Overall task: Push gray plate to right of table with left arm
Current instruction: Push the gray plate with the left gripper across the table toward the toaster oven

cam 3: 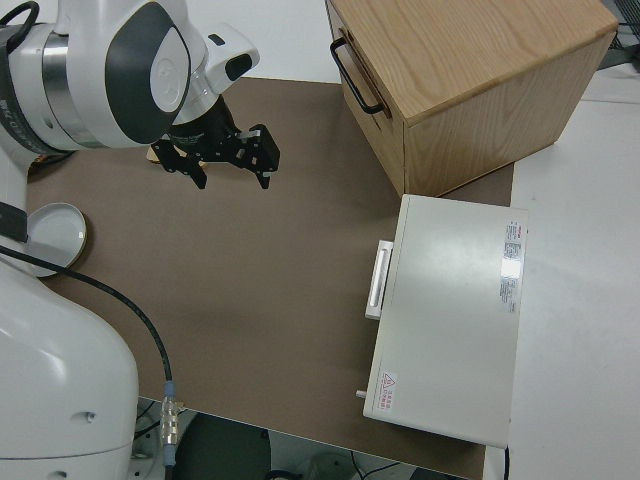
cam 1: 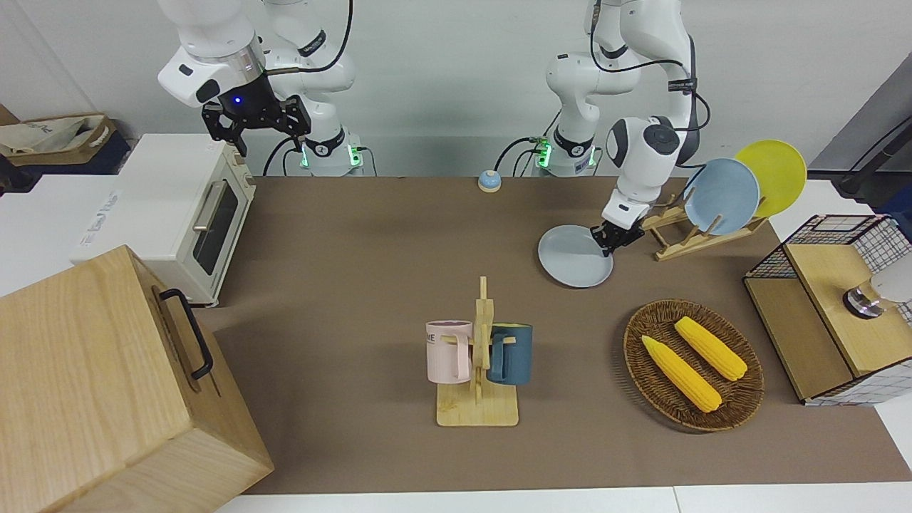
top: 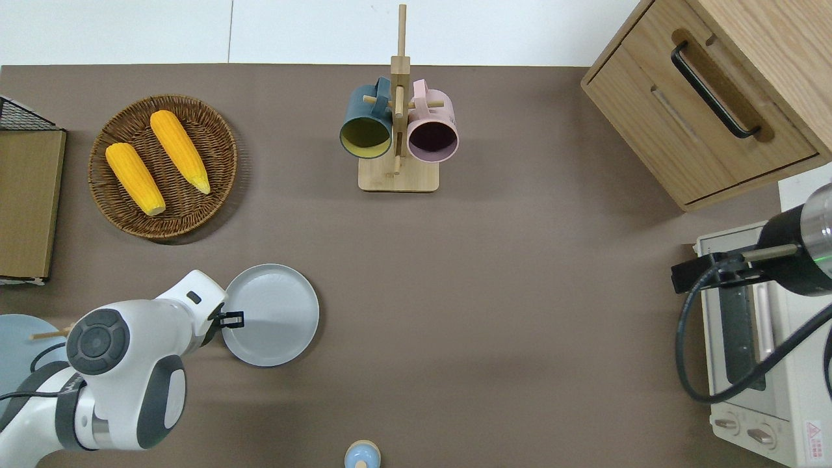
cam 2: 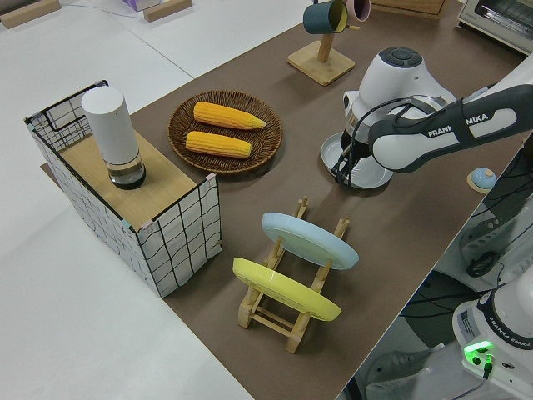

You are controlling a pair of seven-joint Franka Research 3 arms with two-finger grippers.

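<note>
Left gripper (top: pixel 229 320) is down at table level, touching the rim of the gray plate (top: pixel 273 314) on the edge that faces the left arm's end of the table (top: pixel 494 312). That placement makes sense for a shove toward the right arm's end: contact on the trailing edge, nothing clamped. Can't tell whether its fingers are open or shut; the wrist hides most of them. The plate lies flat on the tabletop, nearer to the robots than the wicker basket (top: pixel 162 166) of corn and just beside the wooden plate rack (cam 1: pixel 695 231). The path toward the toaster oven (cam 1: pixel 187 214) looks free, with the mug rack (top: pixel 398 117) farther from the robots. Right gripper (cam 1: pixel 258 122) is parked, fingers spread.
</note>
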